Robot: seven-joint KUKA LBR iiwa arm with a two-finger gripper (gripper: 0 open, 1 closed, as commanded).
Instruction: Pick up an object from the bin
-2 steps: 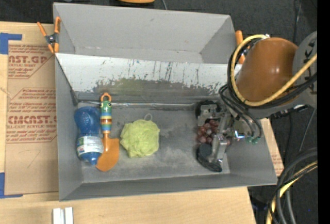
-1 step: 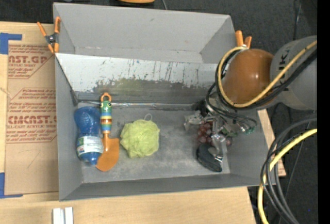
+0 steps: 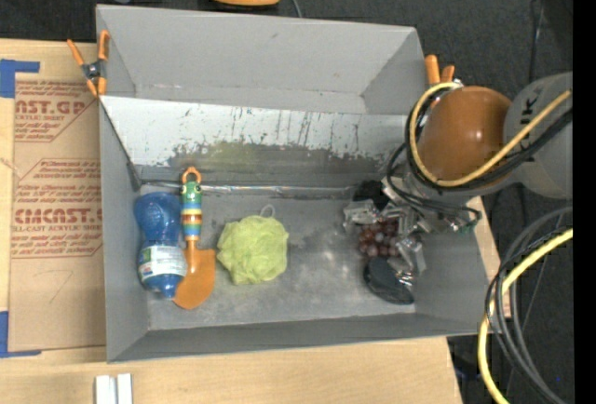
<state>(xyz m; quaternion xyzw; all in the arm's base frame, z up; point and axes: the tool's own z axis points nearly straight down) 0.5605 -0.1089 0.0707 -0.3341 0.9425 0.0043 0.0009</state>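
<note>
Where the grey bin meets its left wall, a blue bottle lies on its side on the floor. Touching its right flank is an orange scoop with a striped handle, the bowl toward the near wall. Just beside that sits a yellow-green mesh puff. Well apart, at the bin's right side, the tool hangs over a bunch of dark red beads, with a dark flat lump just nearer the front wall. I cannot tell whether the tool is apart or together.
</note>
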